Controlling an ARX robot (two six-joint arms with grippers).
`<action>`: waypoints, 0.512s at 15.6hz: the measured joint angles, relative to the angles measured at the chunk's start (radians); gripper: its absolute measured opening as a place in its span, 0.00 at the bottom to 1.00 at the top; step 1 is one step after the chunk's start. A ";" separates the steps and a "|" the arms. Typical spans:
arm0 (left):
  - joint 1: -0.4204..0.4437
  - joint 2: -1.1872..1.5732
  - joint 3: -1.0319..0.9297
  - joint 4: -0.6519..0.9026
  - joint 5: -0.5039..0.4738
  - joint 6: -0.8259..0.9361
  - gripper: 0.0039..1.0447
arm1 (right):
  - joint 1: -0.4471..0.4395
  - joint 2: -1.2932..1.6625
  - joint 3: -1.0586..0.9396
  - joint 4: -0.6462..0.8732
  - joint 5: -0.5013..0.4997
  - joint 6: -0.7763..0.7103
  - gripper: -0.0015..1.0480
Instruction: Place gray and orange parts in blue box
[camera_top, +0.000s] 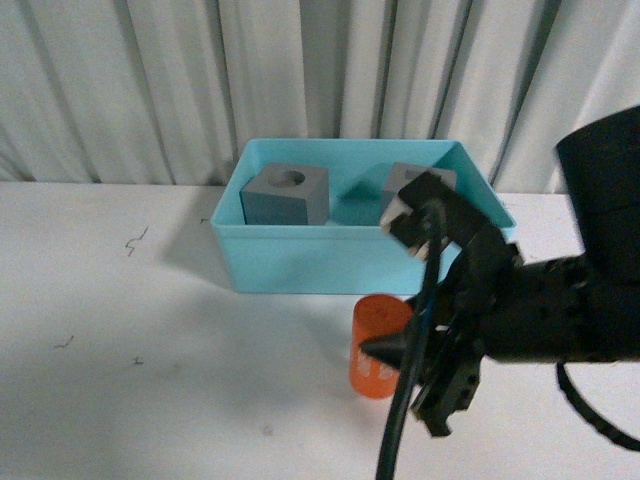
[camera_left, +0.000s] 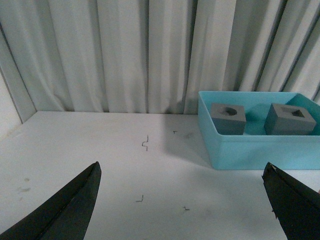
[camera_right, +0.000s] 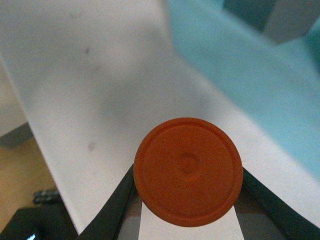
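The blue box (camera_top: 300, 268) stands at the back of the white table. Inside it sit two gray cubes: one with a round recess (camera_top: 285, 195) and one (camera_top: 405, 183) partly hidden behind my right arm. The orange cylinder (camera_top: 378, 345) is upright just in front of the box's front wall, and my right gripper (camera_top: 385, 352) is shut on it. From the right wrist, its round top (camera_right: 188, 170) fills the gap between the fingers. My left gripper (camera_left: 182, 200) is open and holds nothing, well to the left of the box (camera_left: 250, 150) and both cubes (camera_left: 227, 117) (camera_left: 290, 119).
White curtains (camera_top: 150, 90) hang close behind the table. In the right wrist view, the table edge runs past a wooden floor (camera_right: 25, 175). Small dark marks (camera_left: 145, 145) dot the tabletop left of the box.
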 joint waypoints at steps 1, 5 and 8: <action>0.000 0.000 0.000 0.000 0.000 0.000 0.94 | -0.035 -0.080 -0.011 0.010 -0.001 0.006 0.43; 0.000 0.000 0.000 0.000 0.000 0.000 0.94 | -0.210 -0.258 0.113 0.066 0.050 0.063 0.43; 0.000 0.000 0.000 0.000 0.000 0.000 0.94 | -0.216 -0.081 0.340 0.048 0.101 0.103 0.43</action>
